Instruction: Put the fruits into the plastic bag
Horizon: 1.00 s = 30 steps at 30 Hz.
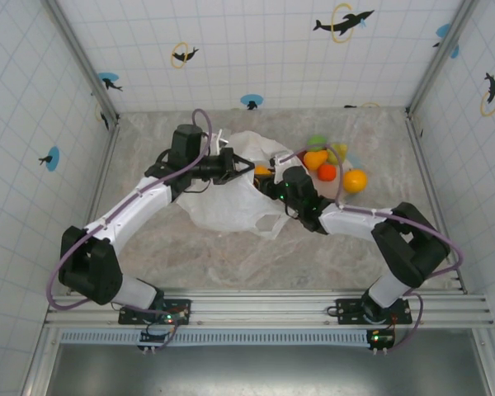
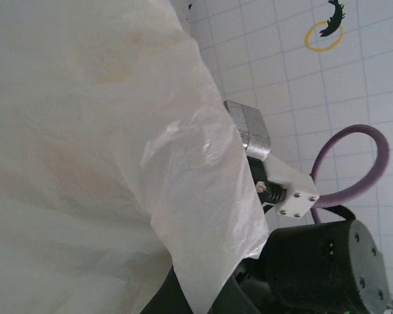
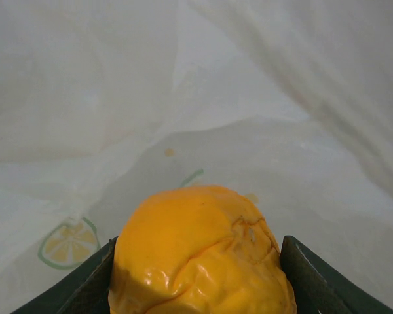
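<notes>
At the left hand (image 1: 235, 165), the plastic bag (image 1: 223, 202) hung from its fingertips. The right hand (image 3: 198, 245) was clamped on an orange fruit (image 3: 196, 281), bag just ahead. Other fruits (image 1: 334, 169) lay beside its wrist on the table (image 1: 231, 256).

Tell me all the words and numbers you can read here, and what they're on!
None: no words or numbers can be read.
The plastic bag: only a lemon-slice picture, no writing.
The walls: only dolphin stickers, no writing.
The orange fruit in the right hand: no label.
</notes>
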{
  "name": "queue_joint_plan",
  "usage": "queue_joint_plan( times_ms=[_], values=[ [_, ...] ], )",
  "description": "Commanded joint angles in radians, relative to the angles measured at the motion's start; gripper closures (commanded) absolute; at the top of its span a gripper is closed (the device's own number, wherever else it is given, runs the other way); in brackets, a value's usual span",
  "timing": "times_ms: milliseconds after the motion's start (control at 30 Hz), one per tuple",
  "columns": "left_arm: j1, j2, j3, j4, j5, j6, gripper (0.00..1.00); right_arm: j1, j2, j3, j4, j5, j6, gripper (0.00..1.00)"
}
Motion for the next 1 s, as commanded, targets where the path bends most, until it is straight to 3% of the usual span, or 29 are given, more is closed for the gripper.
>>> queue_joint_plan(
  times_ms=[0,233,500,700,967],
  values=[
    [-0.007,0.025,-0.038,0.072,0.031,-0.026,1.00,0.006,0.029,-0.036,0.113,0.087,0.173,0.52],
    [-0.008,0.065,-0.075,0.186,0.024,-0.069,1.00,0.005,0.087,-0.054,0.122,0.096,0.325,0.52],
    [-0.019,0.111,-0.079,0.246,0.030,-0.092,1.00,0.028,0.211,0.070,0.077,0.034,0.440,0.48],
    [-0.018,0.123,-0.086,0.257,0.040,-0.091,1.00,0.019,0.279,0.157,0.142,-0.096,0.510,0.39],
    [-0.014,0.118,-0.099,0.261,0.047,-0.072,1.00,-0.002,0.327,0.235,0.135,-0.279,0.511,0.18]
  ],
)
